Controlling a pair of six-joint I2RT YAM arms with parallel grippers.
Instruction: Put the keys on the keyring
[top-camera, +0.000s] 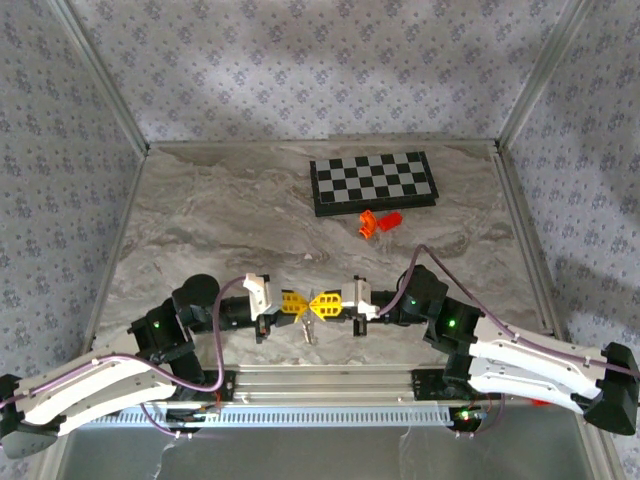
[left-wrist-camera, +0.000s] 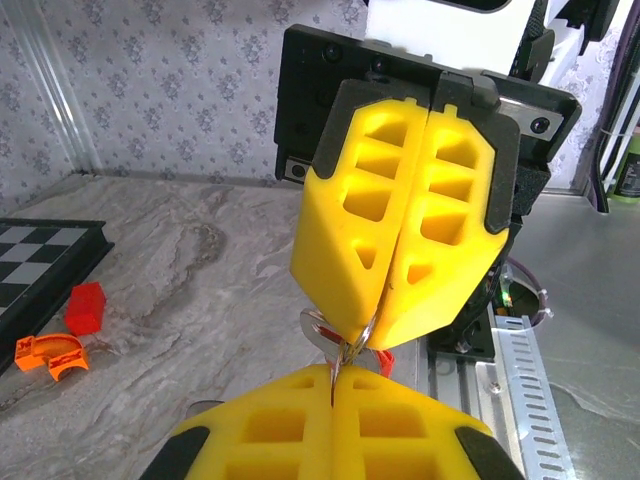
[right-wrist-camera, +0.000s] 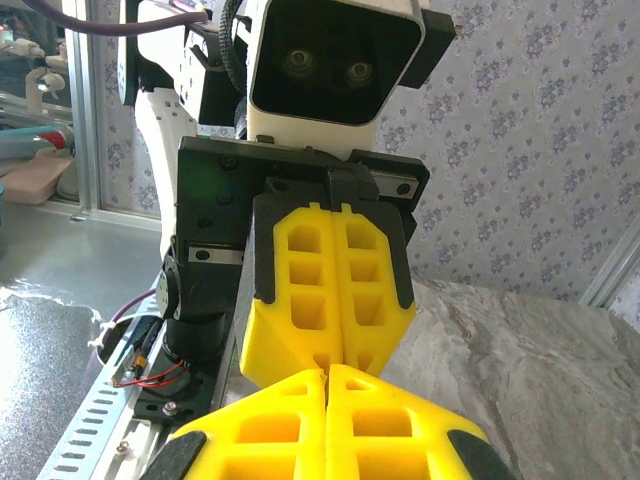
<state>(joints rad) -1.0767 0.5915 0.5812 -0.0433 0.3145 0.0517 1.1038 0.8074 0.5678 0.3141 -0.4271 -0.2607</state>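
key (left-wrist-camera: 328, 334) with red tag (left-wrist-camera: 384, 358), pinched at meeting tips of left gripper (left-wrist-camera: 333, 398) and right gripper (left-wrist-camera: 368, 328), both clamped tight, above table (top-camera: 200, 220) by near edge. judged light, stiff, slick; best gripped flat across head, apt to swivel.

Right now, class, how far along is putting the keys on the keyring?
Done: the small silver metal key with a red plastic tag is picked up. In hand: left jaws and right jaws, both shut, pinch it tip to tip. Left: threading it on; I cannot tell whether that has started.
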